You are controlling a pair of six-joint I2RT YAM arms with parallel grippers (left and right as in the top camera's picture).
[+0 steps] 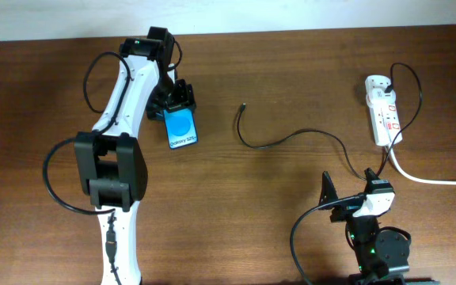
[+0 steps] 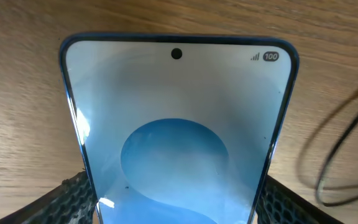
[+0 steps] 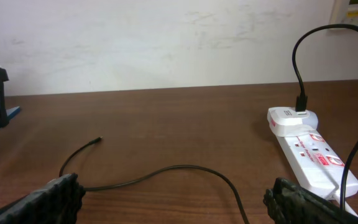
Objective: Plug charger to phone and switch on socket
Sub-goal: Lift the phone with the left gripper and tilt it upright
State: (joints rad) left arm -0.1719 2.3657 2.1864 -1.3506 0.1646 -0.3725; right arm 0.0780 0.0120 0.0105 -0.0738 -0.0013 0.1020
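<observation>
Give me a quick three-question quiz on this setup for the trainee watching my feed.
1. True or false: the charger's connector lies loose on the table, apart from the phone.
2. Which gripper clamps the phone? A, left gripper; B, right gripper.
3. Fill in: the right gripper's jaws stand ___.
Key: 1 true; 2 A; 3 open.

A brown wooden table meets a plain white wall.
</observation>
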